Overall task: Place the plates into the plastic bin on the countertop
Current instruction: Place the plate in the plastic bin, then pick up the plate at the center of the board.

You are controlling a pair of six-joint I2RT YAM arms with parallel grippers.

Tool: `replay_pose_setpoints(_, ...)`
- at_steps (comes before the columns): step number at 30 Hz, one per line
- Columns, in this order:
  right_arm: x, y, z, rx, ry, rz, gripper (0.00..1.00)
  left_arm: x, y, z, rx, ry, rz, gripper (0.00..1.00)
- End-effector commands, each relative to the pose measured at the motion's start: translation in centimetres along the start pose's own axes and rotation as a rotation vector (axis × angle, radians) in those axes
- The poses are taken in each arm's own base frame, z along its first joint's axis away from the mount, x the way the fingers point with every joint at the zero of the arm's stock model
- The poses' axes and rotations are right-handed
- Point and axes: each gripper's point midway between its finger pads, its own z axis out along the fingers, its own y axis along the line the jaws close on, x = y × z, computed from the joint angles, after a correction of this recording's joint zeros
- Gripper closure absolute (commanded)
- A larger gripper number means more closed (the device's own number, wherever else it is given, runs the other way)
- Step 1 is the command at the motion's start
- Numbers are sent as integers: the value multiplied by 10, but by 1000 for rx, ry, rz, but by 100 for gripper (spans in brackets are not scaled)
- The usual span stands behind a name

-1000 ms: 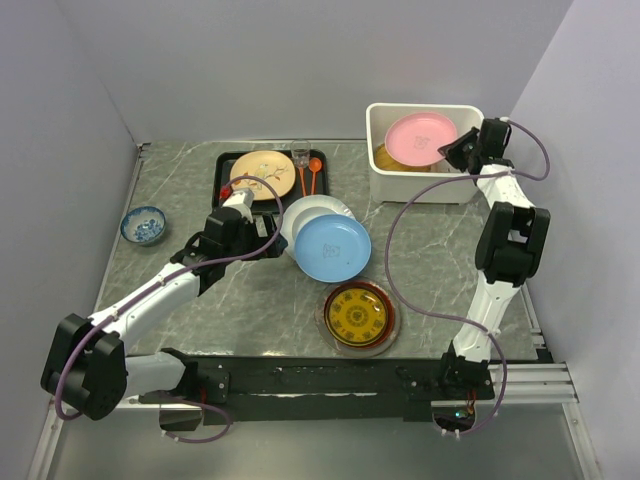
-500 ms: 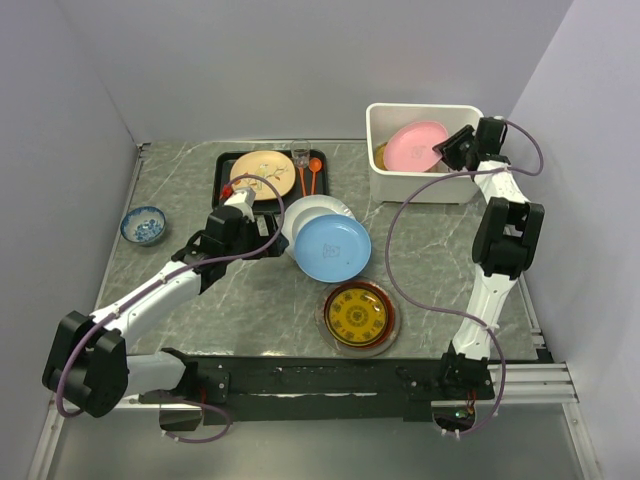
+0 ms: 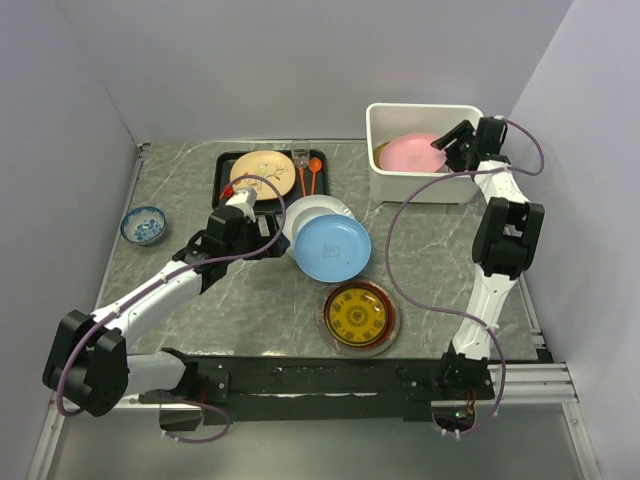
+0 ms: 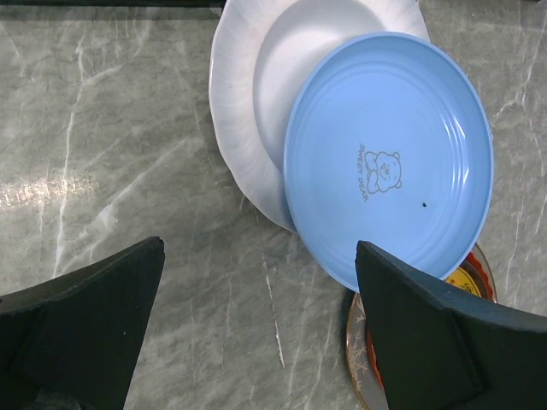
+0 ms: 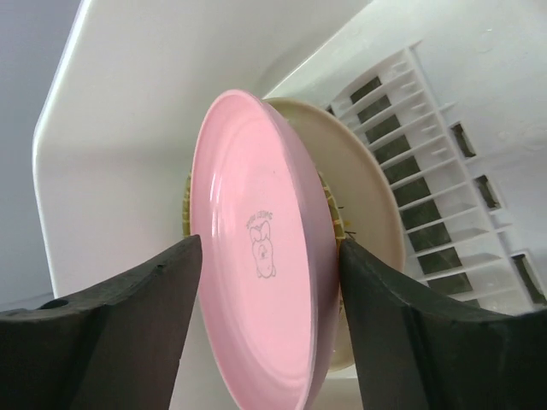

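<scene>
Pale lilac-grey walls close in a flat desk point(image 3: 250, 300) of grey-green marble look, threaded with thin white veins. At far left sits a small blue-patterned bowl point(image 3: 143, 224), alone. Next comes a flat black tray point(image 3: 224, 170) at the back, carrying a cream floral plate point(image 3: 262, 172) and some orange-handled cutlery point(image 3: 313, 170) along its right side. The left hand point(image 4: 258, 256) hovers over bare desk just beside a white plate point(image 4: 239, 111), its fingers spread wide and gripping nothing. A glossy blue plate point(image 3: 332, 247) (a little bear is printed at its centre) overlaps the white one's right half, and its near edge overlaps a dark red plate point(image 3: 357, 317) patterned in gold. At back right stands the plastic bin point(image 3: 420, 188), a deep white rectangular tub with a rolled rim and slotted vents point(image 5: 427, 196) in its floor. Inside it a smooth pink plate point(image 3: 412, 152) leans tilted on a cream-tan plate point(image 5: 367, 213). The right hand point(image 3: 452, 145) reaches into the bin with its fingers apart on either side of the pink plate; whether they touch it cannot be told.
</scene>
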Motion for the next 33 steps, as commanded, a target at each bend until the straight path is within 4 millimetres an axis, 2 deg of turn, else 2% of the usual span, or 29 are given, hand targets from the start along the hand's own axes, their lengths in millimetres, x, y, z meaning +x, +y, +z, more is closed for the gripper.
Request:
replay_pose_setpoints(1, -36, 36, -32, -33, -127, -52, 25, -22, -18, -3, 52, -57, 15, 1)
replay_pose_setpoints(2, -44, 45, -43, -39, -158, -61, 24, -22, -19, -4, 55, -59, 16, 1)
replay_pose_setpoints(4, -51, 38, -52, -6, -225, -54, 20, -22, -19, -5, 58, -61, 14, 1)
replay_pose_setpoints(7, -64, 54, -77, -41, -300, -53, 18, -24, -21, -8, 61, -69, 17, 1)
replay_pose_setpoints(11, -74, 92, -115, -137, -360, -69, 17, -24, -21, -11, 62, -74, 14, 1)
replay_pose_setpoints(15, -70, 124, -141, -210, -358, -94, 17, -22, -22, -14, 72, -79, 8, 1)
replay_pose_setpoints(16, -67, 136, -149, -238, -354, -106, 17, -22, -23, -15, 74, -81, 9, 1)
replay_pose_setpoints(19, -58, 154, -165, -278, -333, -132, 17, -22, -23, -17, 79, -85, 7, 1)
replay_pose_setpoints(21, -42, 159, -169, -284, -297, -148, 17, -22, -24, -19, 83, -90, 7, 1)
replay_pose_setpoints(22, -40, 167, -183, -305, -308, -153, 17, -22, -24, -20, 86, -92, 8, 1)
replay_pose_setpoints(23, -24, 161, -181, -304, -283, -148, 17, -21, -25, -20, 90, -90, 7, 1)
replay_pose_setpoints(27, 1, 164, -205, -349, -283, -159, 17, -19, -27, -20, 105, -86, 9, 1)
replay_pose_setpoints(28, 13, 158, -211, -346, -268, -158, 17, -20, -28, -19, 110, -88, 11, 1)
replay_pose_setpoints(29, 21, 161, -217, -371, -261, -166, 17, -19, -29, -18, 117, -84, 8, 1)
replay_pose_setpoints(32, 45, 147, -228, -368, -233, -169, 15, -18, -32, -15, 130, -80, 13, 1)
replay_pose_setpoints(33, 56, 154, -238, -396, -224, -181, 14, -14, -32, -12, 131, -65, 13, 1)
